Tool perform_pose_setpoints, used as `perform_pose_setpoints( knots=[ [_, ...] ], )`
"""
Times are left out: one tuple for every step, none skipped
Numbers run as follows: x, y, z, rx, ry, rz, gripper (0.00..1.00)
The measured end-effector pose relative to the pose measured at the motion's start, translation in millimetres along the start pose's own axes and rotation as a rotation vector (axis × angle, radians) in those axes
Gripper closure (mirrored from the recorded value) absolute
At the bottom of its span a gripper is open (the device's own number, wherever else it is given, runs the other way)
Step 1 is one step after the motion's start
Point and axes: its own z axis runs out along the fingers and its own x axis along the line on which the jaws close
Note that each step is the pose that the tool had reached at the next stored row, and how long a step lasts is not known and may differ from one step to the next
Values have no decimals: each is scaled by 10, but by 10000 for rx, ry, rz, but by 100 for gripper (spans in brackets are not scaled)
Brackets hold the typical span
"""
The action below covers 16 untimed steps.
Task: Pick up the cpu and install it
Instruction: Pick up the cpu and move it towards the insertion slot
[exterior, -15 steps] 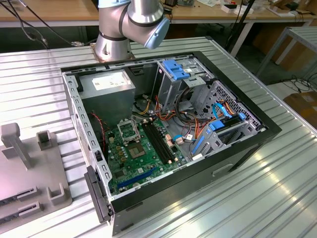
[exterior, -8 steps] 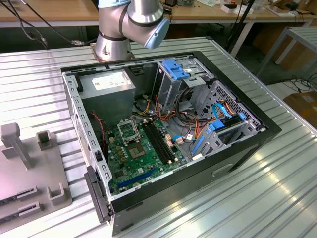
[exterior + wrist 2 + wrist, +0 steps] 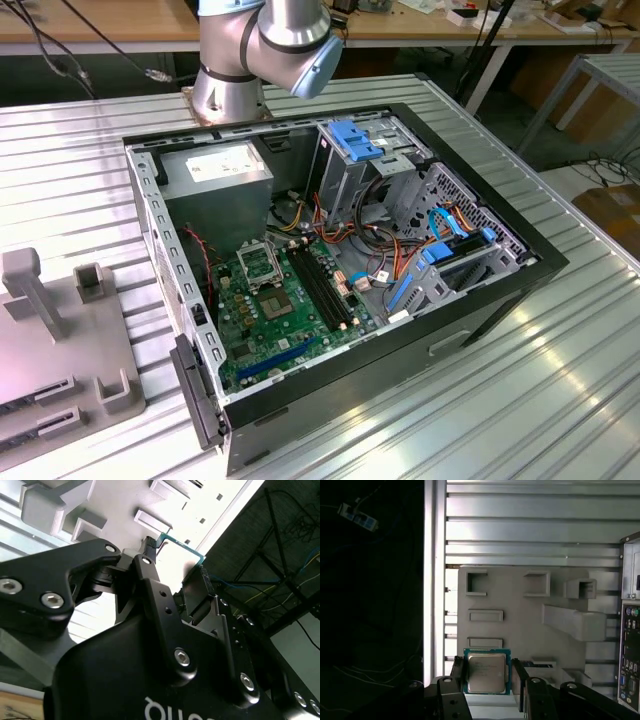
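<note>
In the first wrist view the cpu [image 3: 486,673], a small square chip with a silver top and a green rim, sits between my gripper's [image 3: 488,676] two black fingers [image 3: 457,674], which are shut on its opposite edges. It hangs well above the grey fixture plate [image 3: 520,630]. The second wrist view shows the cpu's green edge [image 3: 181,543] spanning the fingertips [image 3: 149,555] of the gripper [image 3: 175,562]. In the exterior view the open computer case holds the green motherboard [image 3: 290,330], and its black socket with a metal frame [image 3: 262,262] stands uncovered.
The fixture plate [image 3: 60,330], with raised blocks and slots, lies on the ribbed metal table at the exterior view's left of the case [image 3: 480,300]. The arm's base [image 3: 228,85] stands behind the case. Cables, drive bays and a power supply [image 3: 215,170] crowd the case interior.
</note>
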Motion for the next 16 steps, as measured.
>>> perform_pose_setpoints(
  knots=[
    [0,0,-7,0,1,1,53],
    [0,0,-14,0,2,1,53],
    [1,0,-25,0,3,0,53],
    [1,0,-34,0,4,1,53],
    [1,0,-41,0,5,1,53],
    [1,0,-49,0,7,0,53],
    [2,0,-56,0,8,0,53],
    [2,0,-63,0,9,0,53],
    [2,0,-69,0,9,0,53],
    [2,0,-77,0,11,0,53],
    [3,0,-84,0,11,0,53],
    [3,0,-90,0,11,0,53],
    [3,0,-96,-1,12,1,53],
    [3,0,-104,0,14,0,53],
    [3,0,-112,0,15,0,53],
    [4,0,-121,0,16,1,53]
  ],
)
